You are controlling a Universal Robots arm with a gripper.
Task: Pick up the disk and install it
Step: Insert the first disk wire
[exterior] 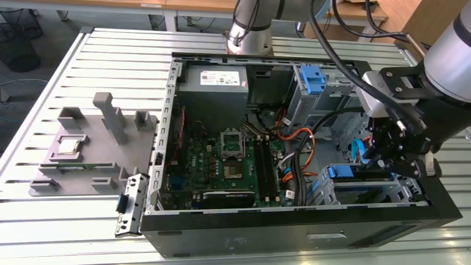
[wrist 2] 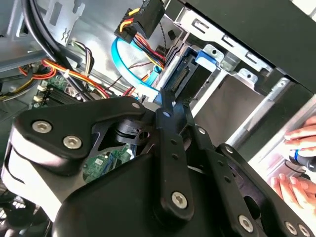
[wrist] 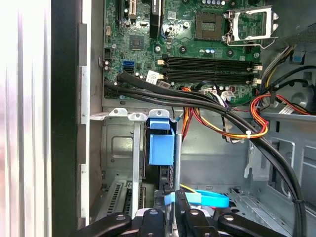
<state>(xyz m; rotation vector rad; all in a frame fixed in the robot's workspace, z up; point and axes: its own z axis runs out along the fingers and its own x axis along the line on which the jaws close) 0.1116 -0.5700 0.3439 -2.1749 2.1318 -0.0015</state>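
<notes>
Gripper low over the drive bay at the open computer case (exterior: 176, 83), with the disk in its slot just ahead of it.

From where I stand, the gripper (exterior: 401, 160) hangs inside the case at the exterior view's right, by the metal drive cage (exterior: 383, 193). The disk (wrist: 161, 148) sits edge-up in that cage, its blue carrier tab facing the fingers, long axis running down into the bay away from the gripper. The fingers (wrist: 180, 210) look drawn nearly together around the slim edge below the tab, though I can't tell whether they truly grip it.
</notes>
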